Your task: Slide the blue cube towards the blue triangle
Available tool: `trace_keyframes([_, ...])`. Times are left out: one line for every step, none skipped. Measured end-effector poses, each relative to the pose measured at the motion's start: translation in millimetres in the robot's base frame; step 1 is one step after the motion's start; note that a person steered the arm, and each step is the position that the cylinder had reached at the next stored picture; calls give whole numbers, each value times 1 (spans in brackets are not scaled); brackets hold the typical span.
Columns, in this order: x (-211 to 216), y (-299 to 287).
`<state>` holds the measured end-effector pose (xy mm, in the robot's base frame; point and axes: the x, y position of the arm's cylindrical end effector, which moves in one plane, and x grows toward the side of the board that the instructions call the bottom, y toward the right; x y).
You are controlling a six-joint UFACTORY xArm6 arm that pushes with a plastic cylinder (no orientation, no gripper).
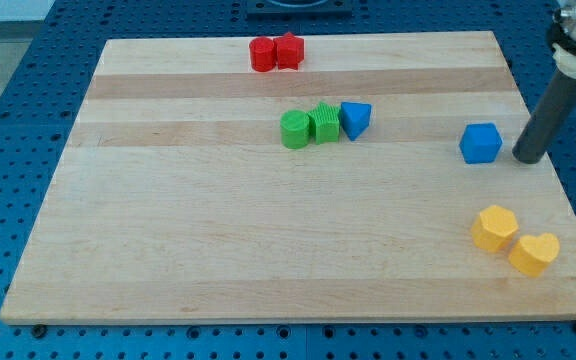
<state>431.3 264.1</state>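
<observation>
The blue cube (pixel 481 143) sits on the wooden board at the view's right. The blue triangle (pixel 355 119) lies near the board's middle, to the cube's left and slightly higher, touching a green block. My tip (pixel 528 158) is just to the right of the blue cube, a small gap apart from it, near the board's right edge.
Two green blocks (pixel 309 127) sit side by side left of the blue triangle. Two red blocks (pixel 275 53) touch each other at the view's top. A yellow hexagon-like block (pixel 494 228) and a yellow heart (pixel 534 253) lie at the bottom right.
</observation>
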Motion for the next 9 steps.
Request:
trace_keyframes([-2,-26])
trace_keyframes([3,-48])
trace_keyframes([5,-60])
trace_keyframes([5,-63])
trace_keyframes([4,-66])
trace_keyframes([0,-71])
trace_keyframes([-9,-78])
trace_keyframes([-17,-85])
trace_keyframes([-25,-92])
